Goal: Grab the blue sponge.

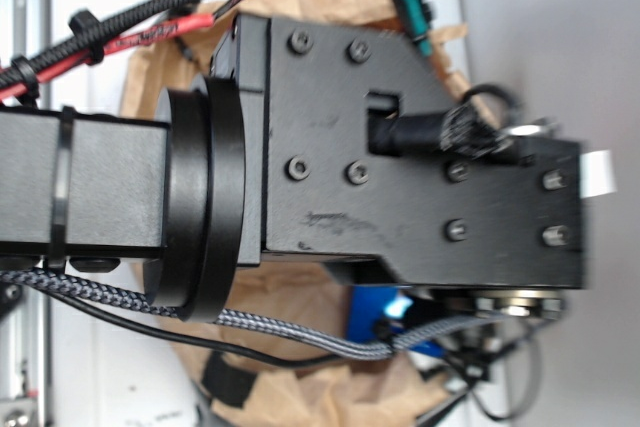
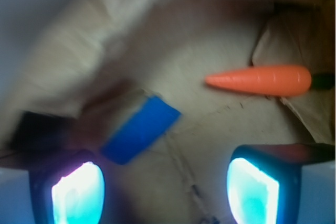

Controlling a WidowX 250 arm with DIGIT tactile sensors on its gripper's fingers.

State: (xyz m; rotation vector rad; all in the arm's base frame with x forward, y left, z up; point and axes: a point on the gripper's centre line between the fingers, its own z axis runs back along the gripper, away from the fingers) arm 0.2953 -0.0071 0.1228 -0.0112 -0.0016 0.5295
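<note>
where brown paper (image 2: 157,40) lies, one blue sponge (image 2: 140,129), one orange carrot (image 2: 260,80), jaws apart and empty above them

In the exterior view the black arm housing (image 1: 400,147) fills most of the picture and hides the middle of the brown paper (image 1: 290,347) beneath it. Only a small patch of the blue sponge (image 1: 375,305) shows below the housing (cables cross the rest). The gripper itself cannot be made out there. In the wrist view both fingertips (image 2: 73,192) are cut off by the bottom edge, and the toy carrot's green stem (image 2: 323,81) blurs into shadow.
</note>
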